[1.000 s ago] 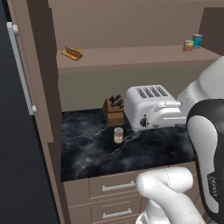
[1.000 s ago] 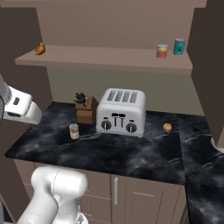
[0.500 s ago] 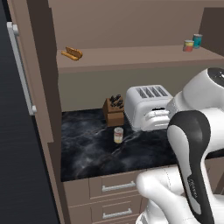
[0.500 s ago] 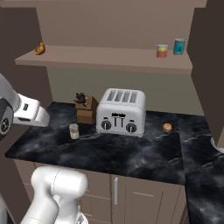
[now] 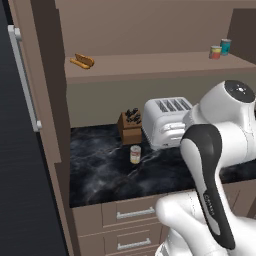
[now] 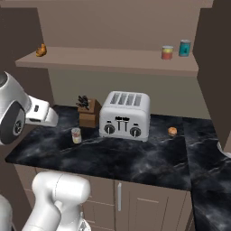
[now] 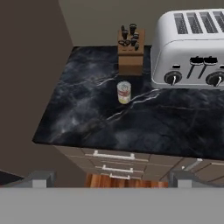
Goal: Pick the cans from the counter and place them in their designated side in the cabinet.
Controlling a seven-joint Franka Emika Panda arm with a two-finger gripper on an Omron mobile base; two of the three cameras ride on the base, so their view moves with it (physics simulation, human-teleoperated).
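**Now above the counter, jaws wide, one can left below**

Here I see the cream-yellow cylindrical can with the red label band [image 7: 124,92] standing upright on the black marble-look counter with white veins [image 7: 87,122], just in front of the brown wooden knife block [image 7: 130,57] and left of the silver four-slot toaster [image 7: 192,48]. My two-finger gripper [image 7: 109,179] hangs over the counter's front edge, well apart from that can; its jaws stand wide and hold nothing.

From the right base view, the shorter red-orange can with the pale top [image 6: 167,52] sits on the brown cabinet shelf board [image 6: 108,61] near its right end, just beside the teal-blue can [image 6: 184,48]. A small golden-brown pastry [image 6: 41,50] lies at the shelf's left end. A small orange round item [image 6: 172,131] rests on the counter right of the toaster.
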